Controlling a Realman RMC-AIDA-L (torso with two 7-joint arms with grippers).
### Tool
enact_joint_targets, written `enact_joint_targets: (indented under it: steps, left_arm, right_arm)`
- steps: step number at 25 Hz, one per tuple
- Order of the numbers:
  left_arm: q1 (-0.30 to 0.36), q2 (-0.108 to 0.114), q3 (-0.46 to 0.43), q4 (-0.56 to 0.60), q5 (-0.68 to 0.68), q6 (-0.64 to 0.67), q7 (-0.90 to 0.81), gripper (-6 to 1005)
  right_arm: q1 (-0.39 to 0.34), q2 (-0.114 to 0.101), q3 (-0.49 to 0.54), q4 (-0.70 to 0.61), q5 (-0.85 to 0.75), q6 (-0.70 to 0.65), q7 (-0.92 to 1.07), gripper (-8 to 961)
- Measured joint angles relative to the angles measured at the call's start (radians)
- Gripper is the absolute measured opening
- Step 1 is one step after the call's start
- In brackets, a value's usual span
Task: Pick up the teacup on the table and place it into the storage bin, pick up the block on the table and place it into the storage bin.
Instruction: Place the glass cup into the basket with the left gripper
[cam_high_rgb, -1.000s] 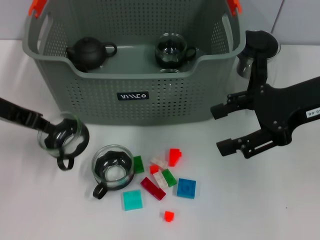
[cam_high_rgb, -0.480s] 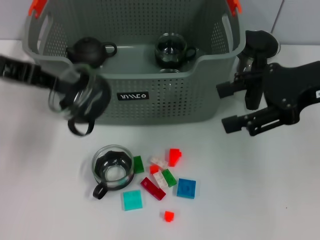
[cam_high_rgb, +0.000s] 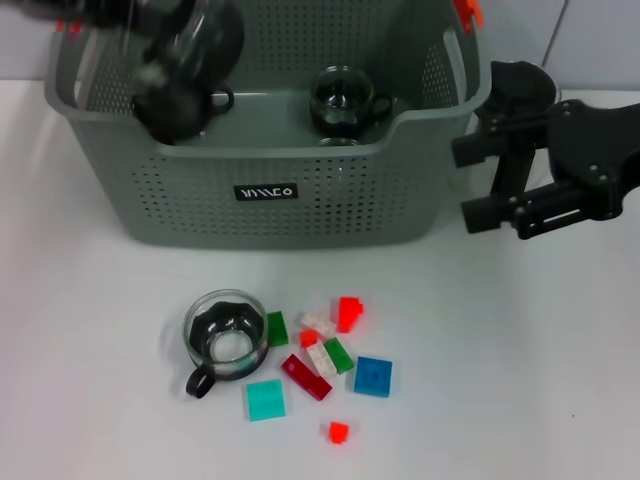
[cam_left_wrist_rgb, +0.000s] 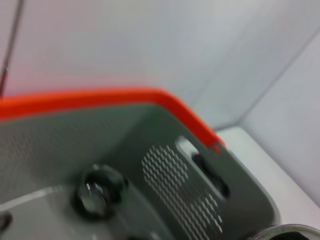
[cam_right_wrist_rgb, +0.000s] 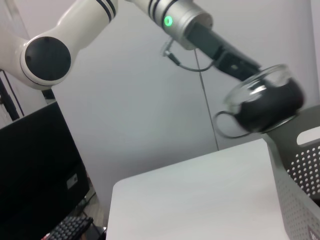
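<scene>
My left gripper (cam_high_rgb: 140, 22) is shut on a glass teacup (cam_high_rgb: 195, 40) with a dark inside, held in the air over the left end of the storage bin (cam_high_rgb: 350, 205). The right wrist view shows that teacup (cam_right_wrist_rgb: 265, 102) hanging from the left gripper (cam_right_wrist_rgb: 239, 67) above the bin's corner (cam_right_wrist_rgb: 300, 172). Another teacup (cam_high_rgb: 225, 335) stands on the table in front of the bin. Several coloured blocks (cam_high_rgb: 372, 376) lie just right of it. My right gripper (cam_high_rgb: 482, 183) hovers open beside the bin's right wall, holding nothing.
Inside the bin sit a dark teapot (cam_high_rgb: 170, 108) and a glass teacup (cam_high_rgb: 345, 100), which the left wrist view shows too as a teacup (cam_left_wrist_rgb: 97, 192) below the orange rim (cam_left_wrist_rgb: 150, 95). A dark round object (cam_high_rgb: 525, 85) stands behind the right arm.
The left gripper has lifted its teacup from table level at the left, up and back to above the bin's left end. The right gripper has risen and drawn away to the right.
</scene>
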Motion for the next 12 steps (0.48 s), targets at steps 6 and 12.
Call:
enact_joint_targets:
  steps: [6,12]
  left_arm:
    - [-0.064,0.023,0.039,-0.136,0.043,-0.204,0.045,78]
    - [-0.109,0.032,0.098,-0.264,0.097,-0.376,0.065,78]
  right_arm:
    - [-0.008,-0.015,0.008,0.0,0.031,0.0,0.037,897]
    - [-0.007,-0.023,0.01,0.0,0.034,0.0,0.059,897]
